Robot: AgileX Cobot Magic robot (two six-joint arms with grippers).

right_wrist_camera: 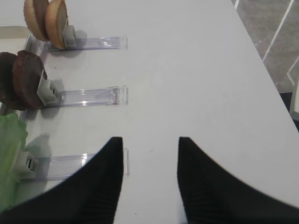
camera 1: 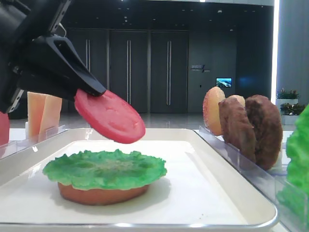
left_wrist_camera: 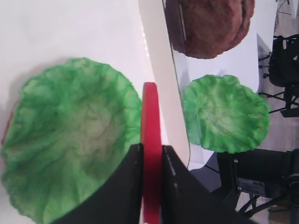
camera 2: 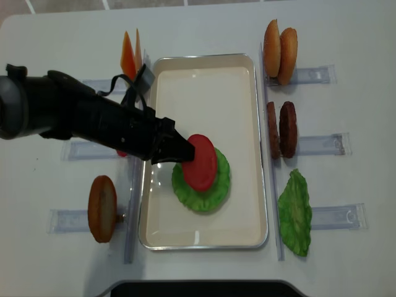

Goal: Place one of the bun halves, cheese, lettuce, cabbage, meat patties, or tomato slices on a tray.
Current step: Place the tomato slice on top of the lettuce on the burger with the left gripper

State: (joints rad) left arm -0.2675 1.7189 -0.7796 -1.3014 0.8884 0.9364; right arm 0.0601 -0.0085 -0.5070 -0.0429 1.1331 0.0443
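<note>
White tabletop [camera 2: 204, 25] spreads under everything, matte and smooth, with a dark hall of tall doors behind it in the low side view. At its middle lies the tray [camera 2: 253, 124], a shallow white rectangle with rounded corners and a raised rim. On the tray a bun half [camera 1: 101, 194], smooth and orange-brown, lies flat under a ruffled bright green lettuce leaf [camera 1: 104, 168] with a veined, crinkled face.

Just above the leaf hangs a tomato slice [camera 1: 110, 116], a glossy red disc, tilted and not touching the lettuce. The left gripper [left_wrist_camera: 151, 161] pinches this slice edge-on, its black fingers [left_wrist_camera: 131, 182] pressed against both flat faces.

Clear plastic holders [camera 2: 322, 144] flank the tray. Those to the right carry two upright bun halves [camera 2: 279, 47], two rough, lumpy dark brown meat patties [camera 2: 281, 130] and a second lettuce leaf [camera 2: 295, 213]. To the left stand thin pale-orange cheese slices [camera 2: 129, 54] and another bun half [camera 2: 103, 208].

The right gripper [right_wrist_camera: 150, 144] hangs over bare table, jaws spread apart and holding nothing.
</note>
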